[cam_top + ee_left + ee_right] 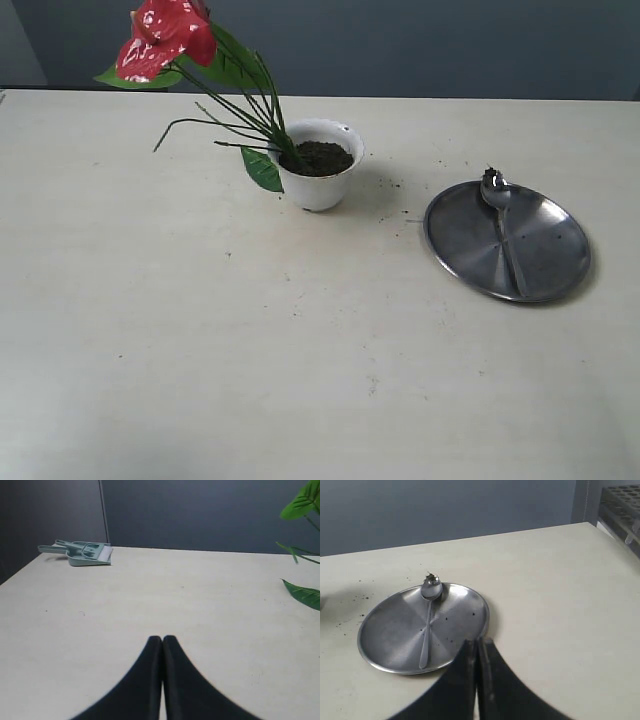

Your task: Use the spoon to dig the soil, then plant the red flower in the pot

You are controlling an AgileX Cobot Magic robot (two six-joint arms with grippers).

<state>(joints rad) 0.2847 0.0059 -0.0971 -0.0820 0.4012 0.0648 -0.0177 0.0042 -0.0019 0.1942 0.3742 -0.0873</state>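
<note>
The white pot (318, 188) stands upright on the table, filled with dark soil (320, 157). The red flower (165, 38) has its stems in the soil and leans far to the left; its green leaves (304, 593) show at the edge of the left wrist view. The silver spoon (503, 212) (427, 622) lies on the round steel plate (545, 262) (390, 635), bowl at the rim with a bit of soil on it. My left gripper (162, 640) is shut, empty, over bare table. Shut and empty too, my right gripper (478, 642) hovers well short of the plate. Neither arm appears in the exterior view.
Soil crumbs (385, 183) are scattered on the table between pot and plate. A pale green dustpan (82, 552) lies at a far corner of the table. A rack with round holes (622, 505) stands past the table's end beside the right arm.
</note>
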